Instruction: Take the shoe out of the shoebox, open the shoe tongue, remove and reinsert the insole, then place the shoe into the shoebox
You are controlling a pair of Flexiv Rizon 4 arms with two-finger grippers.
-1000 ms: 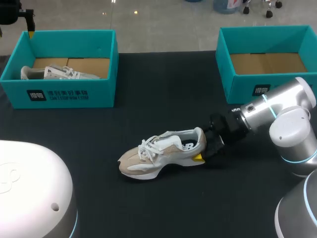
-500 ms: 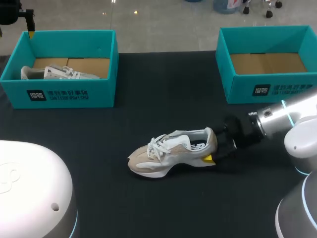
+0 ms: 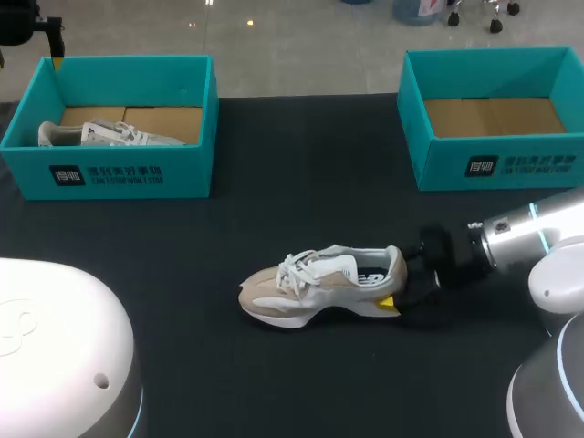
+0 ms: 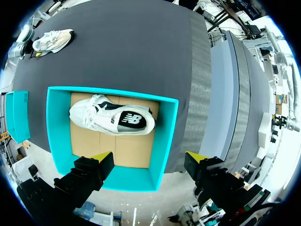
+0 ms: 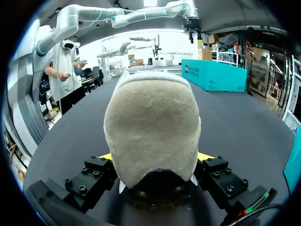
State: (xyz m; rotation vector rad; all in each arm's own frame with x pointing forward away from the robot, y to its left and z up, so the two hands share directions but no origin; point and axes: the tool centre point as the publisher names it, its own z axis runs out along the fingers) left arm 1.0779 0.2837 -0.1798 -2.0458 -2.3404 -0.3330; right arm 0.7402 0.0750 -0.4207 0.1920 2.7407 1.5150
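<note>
A beige and white sneaker (image 3: 319, 283) lies on its sole in the middle of the black table, toe pointing left. My right gripper (image 3: 395, 288) is at its heel. In the right wrist view the heel (image 5: 153, 127) fills the gap between the yellow-tipped fingers (image 5: 106, 157), which press on it from both sides, so my right gripper (image 5: 155, 159) is shut on the sneaker. My left gripper (image 4: 149, 160) hangs open above the left teal shoebox (image 4: 164, 136), which holds a second, white shoe (image 4: 110, 117). It shows at the far left corner (image 3: 50, 41) in the head view.
The left teal shoebox (image 3: 114, 178) stands at the back left. An empty teal shoebox (image 3: 497, 164) with a cardboard floor stands at the back right, beyond my right arm (image 3: 538, 246). Black table surface lies between the boxes and around the sneaker.
My right gripper has drawn the sneaker to the right and a little toward the front edge, holding it by the heel. The left arm has not moved.
</note>
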